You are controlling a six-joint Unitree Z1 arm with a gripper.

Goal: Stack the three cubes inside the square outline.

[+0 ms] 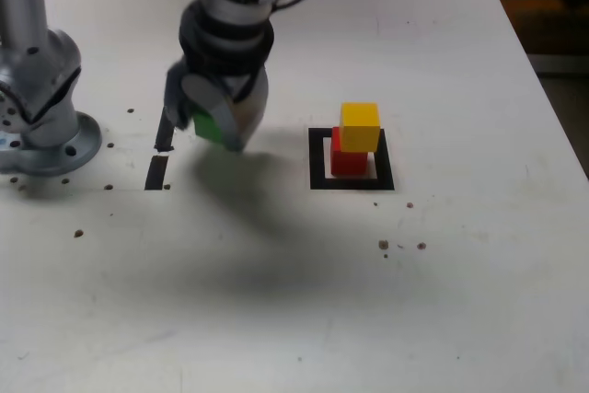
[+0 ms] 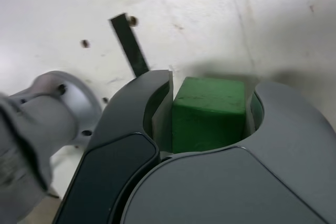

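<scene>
I have the claw (image 2: 211, 86) closed around the green cube (image 2: 209, 119), one finger against each side, and as I read it the grip is firm. In the exterior view the arm (image 1: 230, 36) is smeared by motion, with the cube between its fingers and a soft shadow on the table (image 1: 433, 319) to the right, so I judge the cube is off the surface. It is over the left part of the scene, close to the two black tape strips (image 1: 156, 172).

Well to the right, the red cube (image 1: 349, 159) stands inside the square outline (image 1: 352, 184), and the yellow cube (image 1: 360, 126) rests on top of it, set slightly over to the exterior view's right. Two of the three are stacked, then, and I take this to be the start of carrying the last one.

My next move calls for height first: I want the green cube clear above the yellow one before I swing right. Then I should line it up over the stack, lower slowly and open only once it sits flat. With the yellow cube looking off-centre, a sideways nudge or a hard set-down could tip the lot, so I'd aim for the middle of the pair.
</scene>
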